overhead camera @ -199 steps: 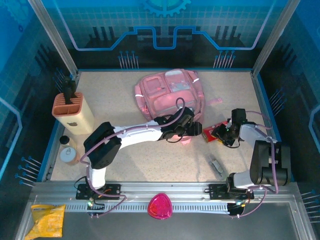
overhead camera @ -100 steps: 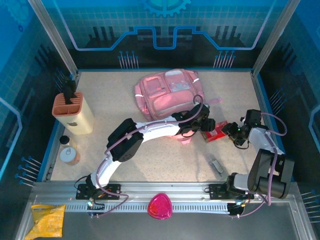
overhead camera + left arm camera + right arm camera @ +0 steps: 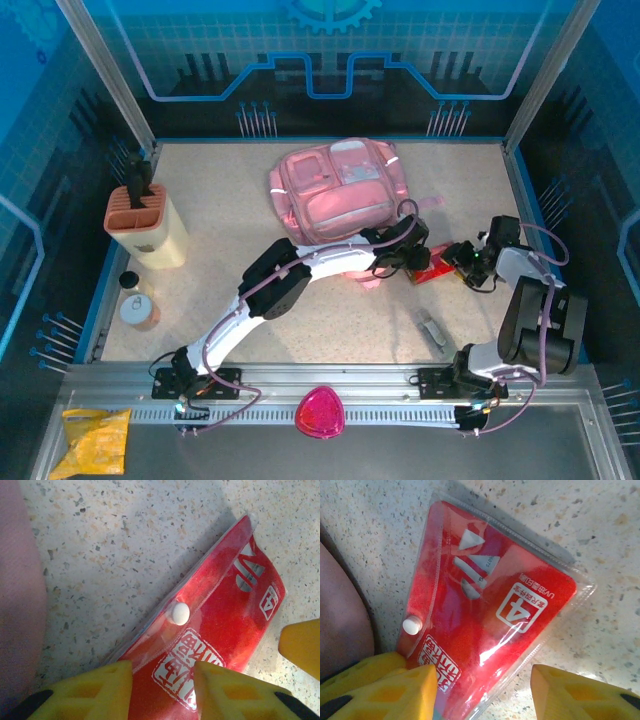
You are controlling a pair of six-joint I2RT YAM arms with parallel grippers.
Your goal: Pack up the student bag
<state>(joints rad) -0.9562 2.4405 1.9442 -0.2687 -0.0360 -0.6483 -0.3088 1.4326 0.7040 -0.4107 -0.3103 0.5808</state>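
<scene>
The large soft pink backpack (image 3: pixel 340 190) sits at the back middle of the speckled tabletop (image 3: pixel 220 230), its mouth turned away from the arms as far as I can tell. Just in front of it, to the right, a flat red clear-plastic snap pouch (image 3: pixel 215 625) lies on the tabletop with both arms reaching over it. The left tool (image 3: pixel 162 692) holds its yellow fingers (image 3: pixel 100 690) apart above the stamped end, pinching nothing. The right tool (image 3: pixel 482 695) is spread wide astride a nearby edge, probably because so flat a thing needs two to lift
</scene>
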